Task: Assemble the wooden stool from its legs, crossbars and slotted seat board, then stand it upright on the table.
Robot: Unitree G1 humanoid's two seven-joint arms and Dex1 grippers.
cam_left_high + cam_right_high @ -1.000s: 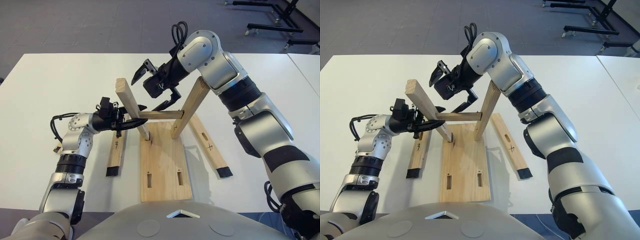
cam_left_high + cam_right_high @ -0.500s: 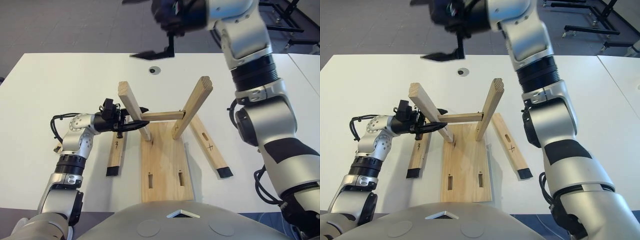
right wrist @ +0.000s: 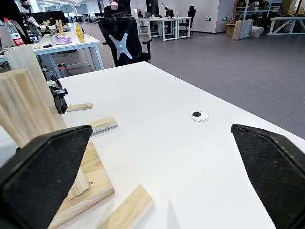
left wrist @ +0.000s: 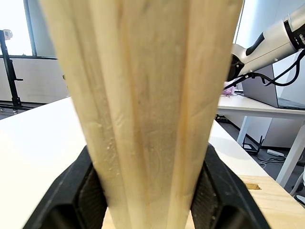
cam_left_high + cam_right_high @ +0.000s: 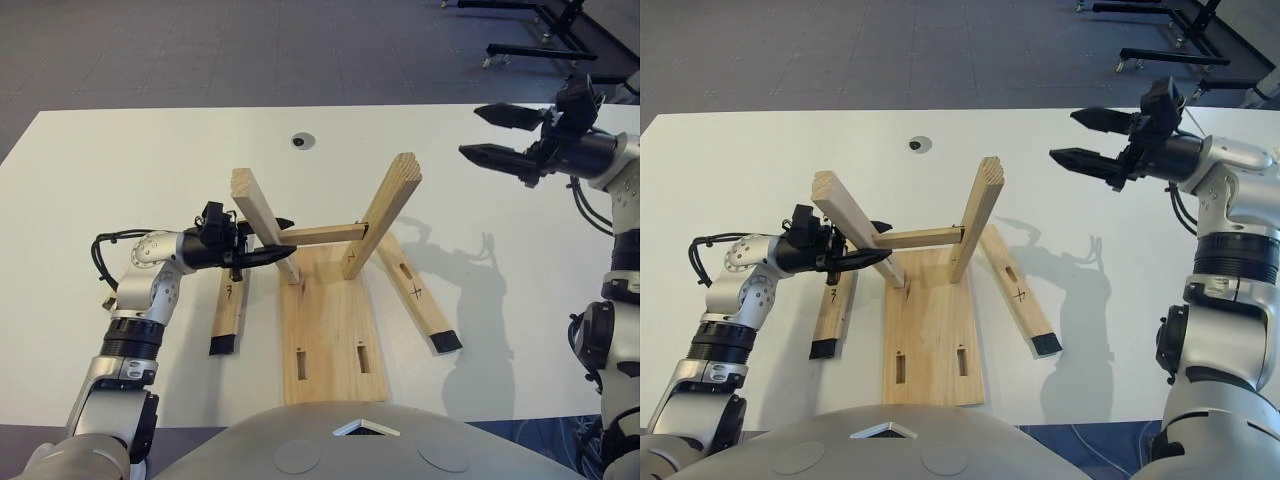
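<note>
The slotted seat board [image 5: 331,330] lies flat on the white table. Two legs stand tilted in its far slots, the left leg [image 5: 258,214] and the right leg [image 5: 386,208], joined by a crossbar [image 5: 322,233]. My left gripper [image 5: 272,238] is shut on the left leg at about the crossbar's height; in the left wrist view its pads [image 4: 89,194] press both sides of that leg [image 4: 143,119]. My right gripper [image 5: 470,131] hangs open in the air over the table's right side, well clear of the stool, with nothing between its fingers [image 3: 43,162].
Two loose legs lie flat beside the board, one on the left [image 5: 229,311] and one on the right [image 5: 419,294]. A small round cable hole [image 5: 299,141] sits in the table toward the far edge. Black stands [image 5: 530,45] are on the floor beyond.
My right gripper left the crossbar area, rose above the stool, then swung far to the right. The left gripper kept its hold on the left leg.
</note>
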